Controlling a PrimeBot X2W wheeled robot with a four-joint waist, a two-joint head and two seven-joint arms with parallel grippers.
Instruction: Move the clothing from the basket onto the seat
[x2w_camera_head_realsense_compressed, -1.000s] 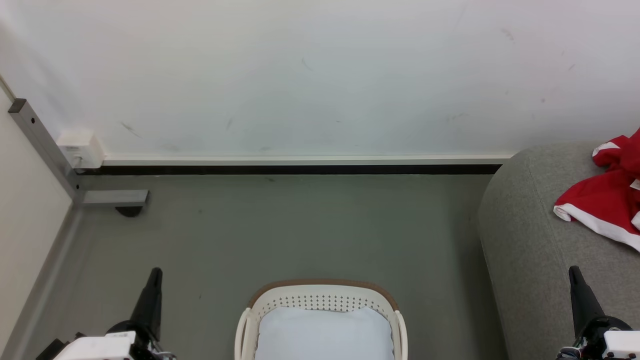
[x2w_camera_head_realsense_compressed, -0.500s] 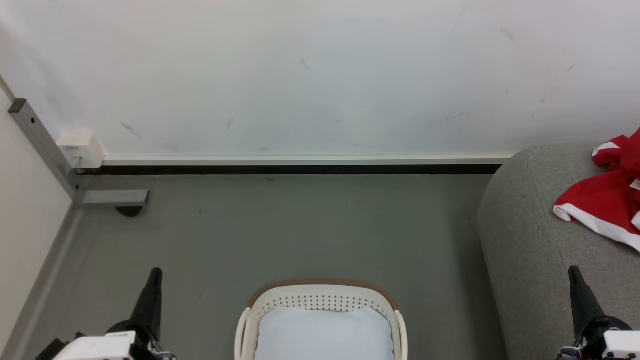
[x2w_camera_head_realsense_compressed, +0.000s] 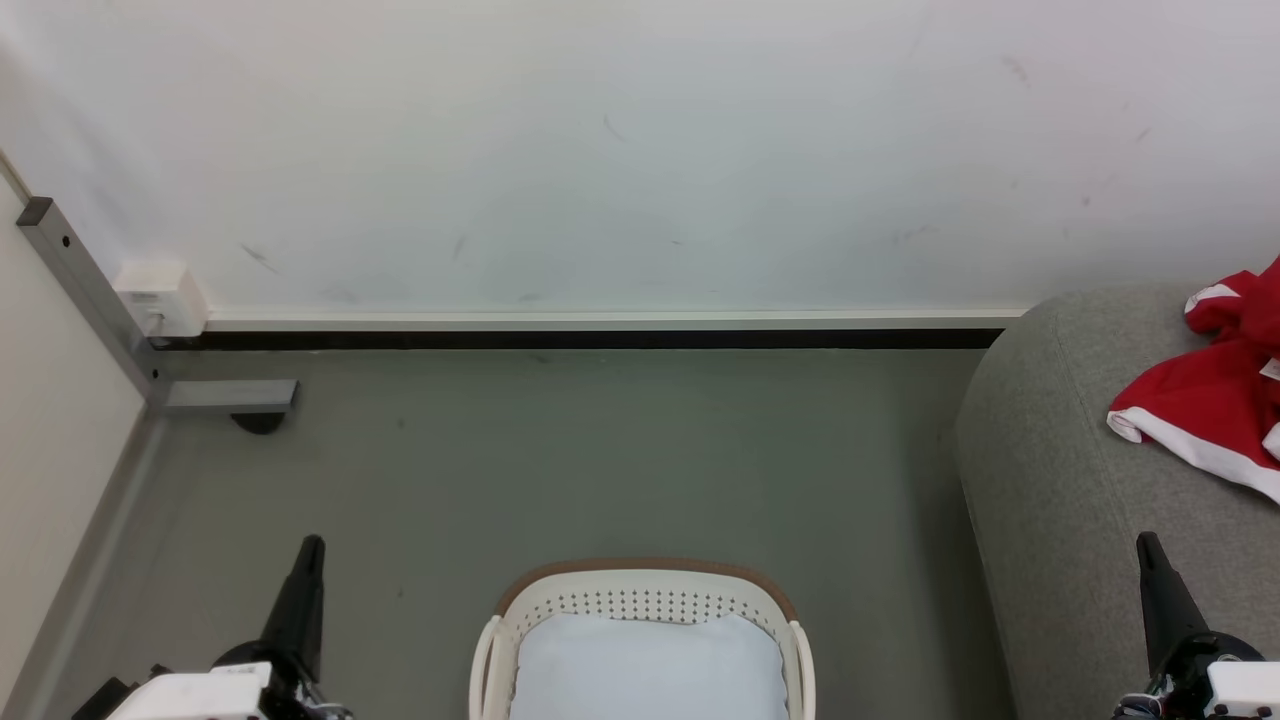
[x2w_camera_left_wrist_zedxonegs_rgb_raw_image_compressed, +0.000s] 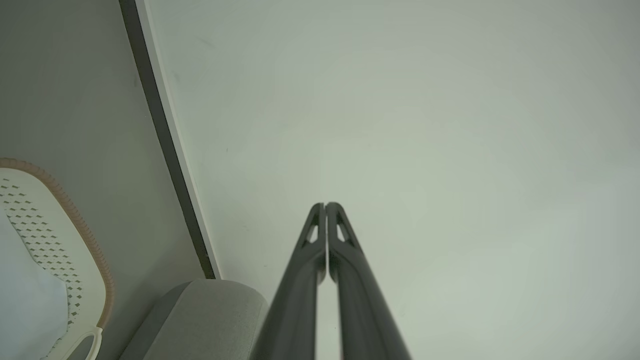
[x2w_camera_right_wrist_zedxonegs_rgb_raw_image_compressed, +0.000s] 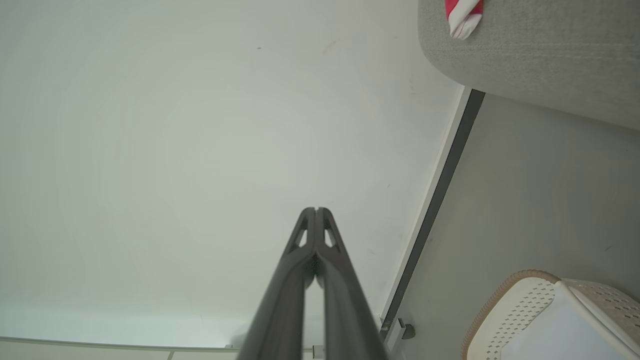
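Left arm: The left gripper (x2w_camera_head_realsense_compressed: 311, 545) is rising from the lower left corner of the head view. Its white wrist housing is sitting low at the bottom edge, and its long dark fingers are pointing straight ahead toward the wall (x2w_camera_head_realsense_compressed: 640, 150). It is hanging over the floor (x2w_camera_head_realsense_compressed: 600, 450), well to the left of the basket (x2w_camera_head_realsense_compressed: 645, 575).
Left claw: In the left wrist view the two fingers are pressing together tip to tip, gripping nothing.
Right arm: The right gripper (x2w_camera_head_realsense_compressed: 1148, 545) is mirroring that pose at the lower right, fingers aiming forward and showing against the grey fabric of the seat (x2w_camera_head_realsense_compressed: 1040, 470). It is keeping well apart from the clothing (x2w_camera_head_realsense_compressed: 1215, 400).
Right claw: In the right wrist view the fingers are meeting along their tips, closed and empty.
Clothing: The red garments with white hems are lying crumpled on top of the seat, set back from the rounded edge that is facing the basket. One white band is trailing along their lower side.
Basket: It is sitting on the floor between the two grippers, near the seat's rounded edge, with a pale pad (x2w_camera_head_realsense_compressed: 645, 665) lying flat inside it.
Background: A dark baseboard (x2w_camera_head_realsense_compressed: 600, 338) is running along the foot of the wall. A grey metal post (x2w_camera_head_realsense_compressed: 90, 290) is slanting down at the left corner beside a small white box (x2w_camera_head_realsense_compressed: 160, 295).
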